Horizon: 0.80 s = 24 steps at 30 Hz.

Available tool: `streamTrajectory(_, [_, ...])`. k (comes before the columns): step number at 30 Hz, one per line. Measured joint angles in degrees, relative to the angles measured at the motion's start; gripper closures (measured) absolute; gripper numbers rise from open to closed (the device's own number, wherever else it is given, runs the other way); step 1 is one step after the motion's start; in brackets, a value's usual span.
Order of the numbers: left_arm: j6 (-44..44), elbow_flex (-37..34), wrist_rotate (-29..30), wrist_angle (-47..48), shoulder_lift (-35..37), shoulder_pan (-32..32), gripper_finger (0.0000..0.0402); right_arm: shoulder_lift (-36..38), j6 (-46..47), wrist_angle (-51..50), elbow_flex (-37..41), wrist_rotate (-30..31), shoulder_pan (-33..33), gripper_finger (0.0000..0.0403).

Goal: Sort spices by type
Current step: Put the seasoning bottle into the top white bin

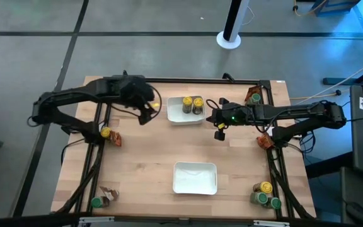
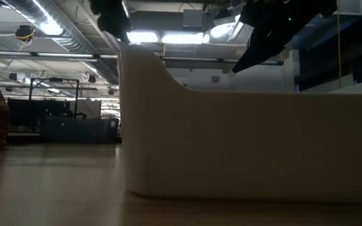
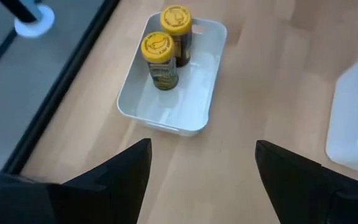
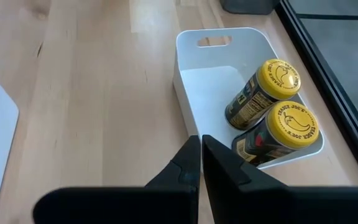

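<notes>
Two yellow-lidded jars (image 1: 191, 104) stand upright in the far white tray (image 1: 176, 115); they also show in the left wrist view (image 3: 165, 46) and the right wrist view (image 4: 272, 118). My left gripper (image 1: 146, 108) is open and empty, above the table just left of that tray; its fingers frame bare wood in its wrist view (image 3: 201, 168). My right gripper (image 1: 214, 118) is shut and empty, just right of the tray, with its fingertips (image 4: 201, 155) in the air just off the tray's near right corner.
An empty white tray (image 1: 195, 178) sits near the front centre; its wall fills the low view (image 2: 250, 144). A yellow-lidded jar and packet (image 1: 110, 135) lie left, a green-lidded jar and packet (image 1: 102, 200) front left, jars (image 1: 265, 195) front right, and packets (image 1: 265, 140) (image 1: 253, 96) right.
</notes>
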<state>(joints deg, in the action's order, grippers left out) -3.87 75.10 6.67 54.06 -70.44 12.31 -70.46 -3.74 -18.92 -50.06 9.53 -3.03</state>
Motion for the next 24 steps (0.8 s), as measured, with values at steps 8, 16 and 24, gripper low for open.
streamTrajectory(8, [0.81,-0.01,0.05,-2.99,0.62,0.07,0.0125,0.0,-0.84,0.88,0.0,0.46,0.0,0.0384])
streamTrajectory(16, [1.54,-0.05,-1.97,0.81,0.16,-0.56,0.0041,0.0,-0.86,0.84,0.0,0.46,0.0,0.0384])
streamTrajectory(24, [2.86,-0.05,-4.85,2.65,0.16,-2.68,0.0004,0.0,-0.88,0.81,0.0,0.46,0.0,0.0384])
